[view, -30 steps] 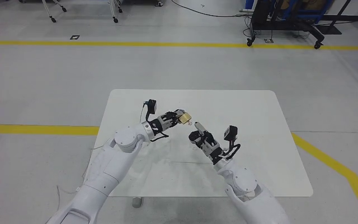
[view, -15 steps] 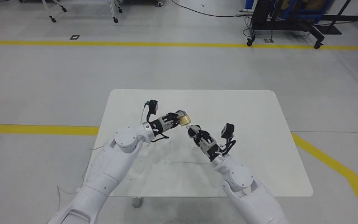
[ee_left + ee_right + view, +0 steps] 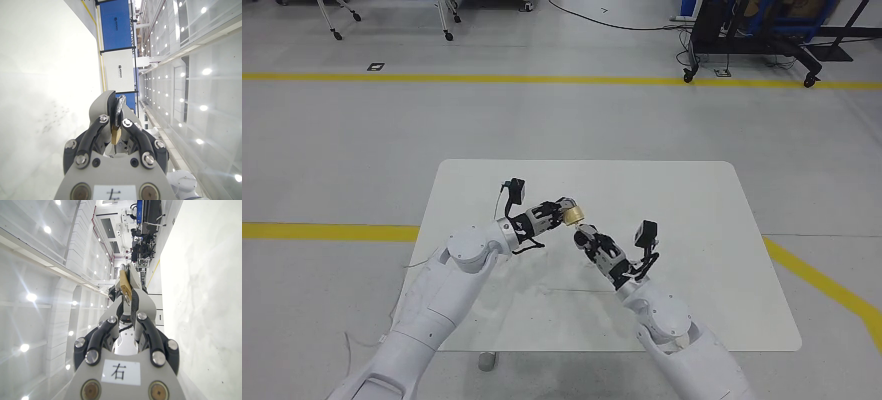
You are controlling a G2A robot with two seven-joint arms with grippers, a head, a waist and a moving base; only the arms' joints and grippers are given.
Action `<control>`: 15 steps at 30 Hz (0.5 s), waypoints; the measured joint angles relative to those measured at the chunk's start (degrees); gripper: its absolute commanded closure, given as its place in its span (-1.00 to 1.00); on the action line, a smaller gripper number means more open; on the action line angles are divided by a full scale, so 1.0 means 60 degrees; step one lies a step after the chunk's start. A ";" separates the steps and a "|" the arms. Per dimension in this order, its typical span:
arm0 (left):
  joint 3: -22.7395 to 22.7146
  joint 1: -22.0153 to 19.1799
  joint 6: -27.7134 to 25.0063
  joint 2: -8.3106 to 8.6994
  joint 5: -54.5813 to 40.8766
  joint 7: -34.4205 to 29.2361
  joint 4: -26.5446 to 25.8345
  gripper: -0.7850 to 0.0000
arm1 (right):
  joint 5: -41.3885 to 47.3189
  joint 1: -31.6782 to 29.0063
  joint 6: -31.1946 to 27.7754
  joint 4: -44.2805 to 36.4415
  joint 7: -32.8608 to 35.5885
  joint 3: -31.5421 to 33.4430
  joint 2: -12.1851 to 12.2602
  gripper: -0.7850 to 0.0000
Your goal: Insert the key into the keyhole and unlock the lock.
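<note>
Top view, nearest first: the right arm comes in from 5 o'clock and the left arm from 7 o'clock. Both are over the white table (image 3: 697,205) and meet a bit left of its middle.

Right gripper (image 3: 129,301) is closing on the key (image 3: 128,298). It's a small silver key between the black pads, not yet pinched, pointing away from the wrist at the lock (image 3: 124,283). The key touches the lock's bottom face at the keyhole end. How deep it sits, cannot tell.

The lock is a small brass padlock held in the air above the table, not resting on it. In the top view it sits at 11 o'clock of the right gripper, just beside it.

Left gripper (image 3: 118,108) is closed tight on the lock. Its fingers (image 3: 105,106) squeeze the steel shackle (image 3: 121,101) between the pads, and the brass body faces the right gripper. In the top view the left gripper is at 9 o'clock of the lock, touching it. The two grippers are near each other, tips almost meeting, with only the lock and key between them.

Faint grey scuff marks (image 3: 54,117) dot the tabletop under the left gripper.

Past the table:
- A yellow floor line (image 3: 322,231) runs out at 9 o'clock.
- A second yellow line (image 3: 542,78) crosses the grey floor at 12 o'clock.
- Farthest off, a dark wheeled cart (image 3: 752,40) stands at 1 o'clock.
- Wheeled stand legs (image 3: 392,15) stand at 11 o'clock.
</note>
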 measured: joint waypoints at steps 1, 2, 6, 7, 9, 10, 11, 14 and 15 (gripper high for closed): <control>-0.0002 -0.0001 -0.0001 -0.0003 0.0000 -0.0003 0.0003 1.00 | 0.0041 0.0023 0.0008 0.0036 0.0008 -0.0012 -0.0011 0.95; -0.0005 0.0000 -0.0007 -0.0007 -0.0002 -0.0010 0.0003 1.00 | 0.0096 0.0057 0.0019 0.0090 0.0011 -0.0025 -0.0026 0.98; -0.0013 0.0010 -0.0048 -0.0021 -0.0013 -0.0037 -0.0005 1.00 | 0.0369 0.0150 0.0039 0.0246 -0.0011 -0.0036 -0.0077 1.00; -0.0015 0.0014 -0.0057 -0.0024 -0.0017 -0.0044 -0.0006 1.00 | 0.0466 0.0156 0.0017 0.0263 -0.0012 -0.0024 -0.0088 1.00; -0.0017 0.0021 -0.0081 -0.0031 -0.0020 -0.0060 -0.0015 1.00 | 0.0772 0.0145 -0.0039 0.0282 0.0021 0.0029 -0.0110 1.00; -0.0016 0.0024 -0.0098 -0.0034 -0.0024 -0.0079 -0.0021 1.00 | 0.0942 0.0134 -0.0053 0.0285 0.0065 0.0062 -0.0118 1.00; -0.0015 0.0026 -0.0136 -0.0039 -0.0041 -0.0114 -0.0027 1.00 | 0.1249 0.0114 -0.0058 0.0289 0.0172 0.0109 -0.0130 1.00; -0.0014 0.0020 -0.0288 -0.0049 -0.0046 -0.0217 -0.0041 1.00 | 0.2759 0.0060 0.0140 0.0347 0.0888 0.0254 -0.0176 1.00; -0.0012 0.0019 -0.0340 -0.0052 -0.0041 -0.0251 -0.0046 1.00 | 0.3380 0.0064 0.0266 0.0407 0.1213 0.0340 -0.0185 1.00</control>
